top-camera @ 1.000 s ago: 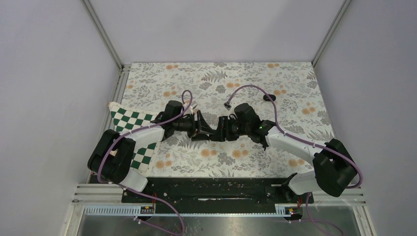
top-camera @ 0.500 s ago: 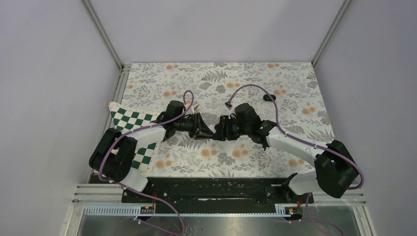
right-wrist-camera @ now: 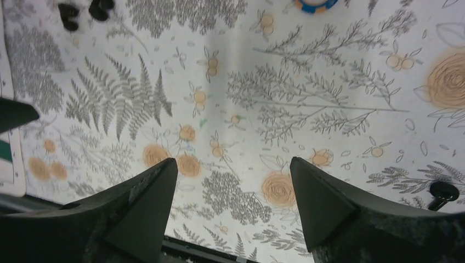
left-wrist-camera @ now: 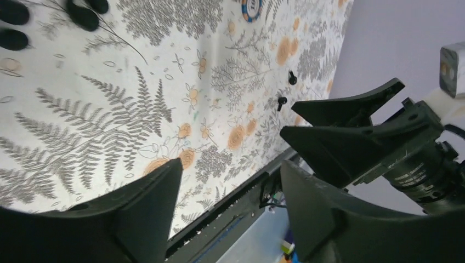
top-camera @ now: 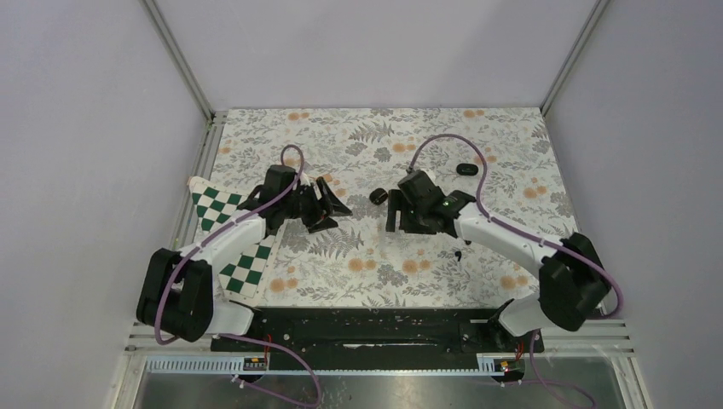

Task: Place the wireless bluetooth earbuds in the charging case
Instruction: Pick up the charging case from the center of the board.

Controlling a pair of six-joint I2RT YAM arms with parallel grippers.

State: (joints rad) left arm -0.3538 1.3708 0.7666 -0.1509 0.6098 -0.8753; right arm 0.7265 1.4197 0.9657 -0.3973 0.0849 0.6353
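Small black rounded pieces lie close together on the floral cloth. In the top view they show as one dark blob (top-camera: 378,195) between my two grippers. They sit at the top left edge of the left wrist view (left-wrist-camera: 82,16) and of the right wrist view (right-wrist-camera: 68,13). I cannot tell the charging case from the earbuds. My left gripper (top-camera: 328,204) (left-wrist-camera: 230,164) is open and empty, to the left of the pieces. My right gripper (top-camera: 393,213) (right-wrist-camera: 233,161) is open and empty, just right of them. Neither touches them.
A blue and orange chip (right-wrist-camera: 315,4) (left-wrist-camera: 252,8) lies under the right gripper and is hidden from above. A green checkered board (top-camera: 223,223) lies at the left. Tiny black pins (left-wrist-camera: 281,101) (right-wrist-camera: 441,192) (top-camera: 458,256) lie near the front.
The grippers were tip to tip at the table's middle. They have drawn apart and moved toward the back. The dark blob now shows on the cloth between them.
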